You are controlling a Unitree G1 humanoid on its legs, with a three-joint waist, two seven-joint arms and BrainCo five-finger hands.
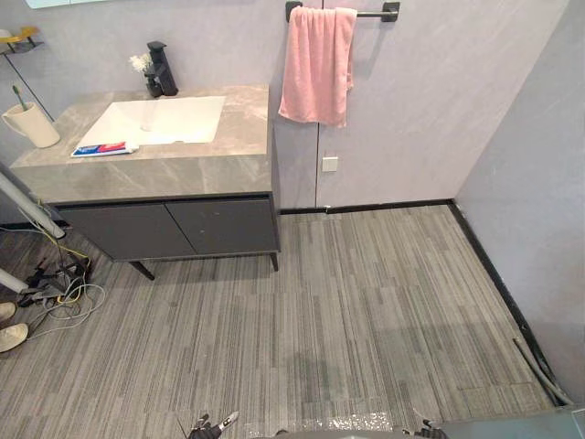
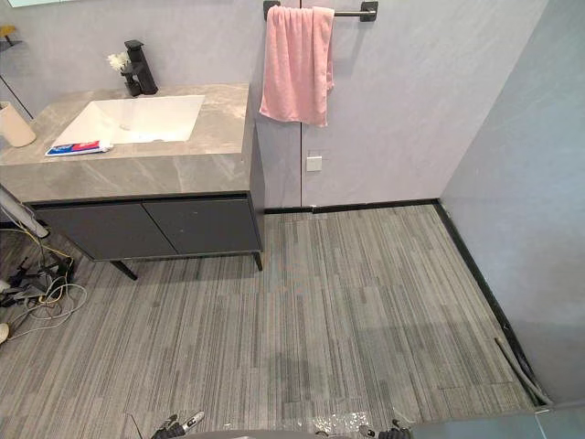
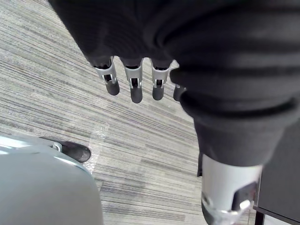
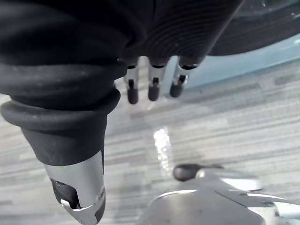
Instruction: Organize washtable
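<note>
1. You have the table (image 1: 183, 169) at the upper left of the head views. It stands against the wall (image 1: 411, 101), well apart from both hands.
2. In its grey top sits a white sink (image 1: 155, 119). A black faucet (image 1: 163, 69) stands behind the sink, and a small bunch of white flowers (image 1: 140, 62) is just beside the faucet.
3. The toothpaste tube (image 1: 102, 148) lies flat on the top at the sink's front left corner, right by the rim.
4. A white cup (image 1: 32, 125) stands upright at the table's left end, with a toothbrush (image 1: 18, 94) standing in it.
5. A pink towel (image 1: 317, 64) hangs from a dark rail (image 1: 375, 13) on the wall, to the right of the table.
6. Your left hand (image 3: 136, 89) hangs over the striped floor (image 1: 366, 302). Its fingers are straight and a little apart, and it holds nothing.
7. Your right hand (image 4: 152, 89) hangs over the same floor, fingers straight and relaxed, also holding nothing.
</note>
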